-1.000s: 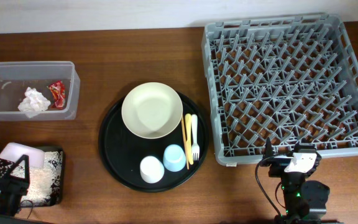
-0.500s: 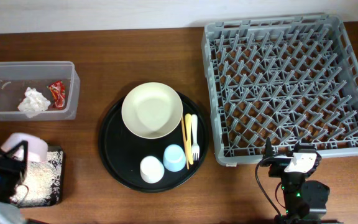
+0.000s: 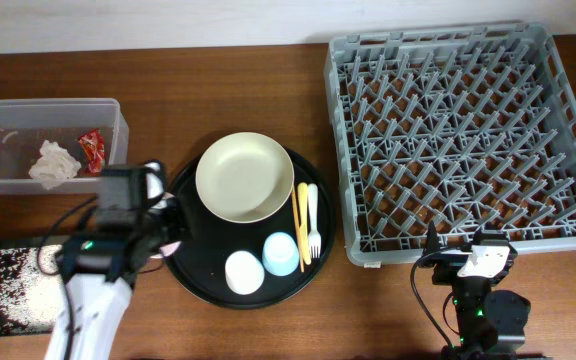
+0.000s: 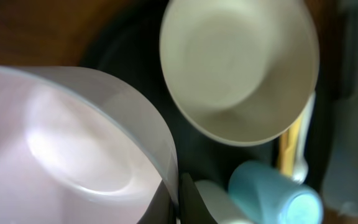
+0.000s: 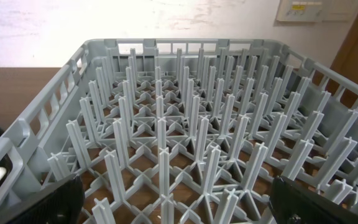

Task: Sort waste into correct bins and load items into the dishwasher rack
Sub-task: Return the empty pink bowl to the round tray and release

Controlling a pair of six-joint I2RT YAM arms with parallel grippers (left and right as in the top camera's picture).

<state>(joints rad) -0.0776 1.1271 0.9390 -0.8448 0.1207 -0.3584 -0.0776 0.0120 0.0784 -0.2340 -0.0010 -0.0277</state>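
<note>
Small pink smooth-walled bowl is held by the left gripper, whose jaws are closed on the thin rim at the near side, one apparently inside the wall and one outside. The hollow of the bowl is turned toward the wrist camera and looks empty. From overhead the bowl is almost wholly hidden under the arm, which hangs over the left edge of the large round black tray.

Just beyond the fingers, the large cream ceramic bowl, the light-blue cup and the white cup are seen on that tray.

The large square grey plastic pegged rack lies to the right of the held bowl, across the whole tray. The right gripper is parked at the rack's near edge, spread wide and empty. It is much nearer, but the bowl is in the left. Only a short rightward carry to the free left part of the tray is judged to be needed. No long axis need be considered, since the bowl is round.
</note>
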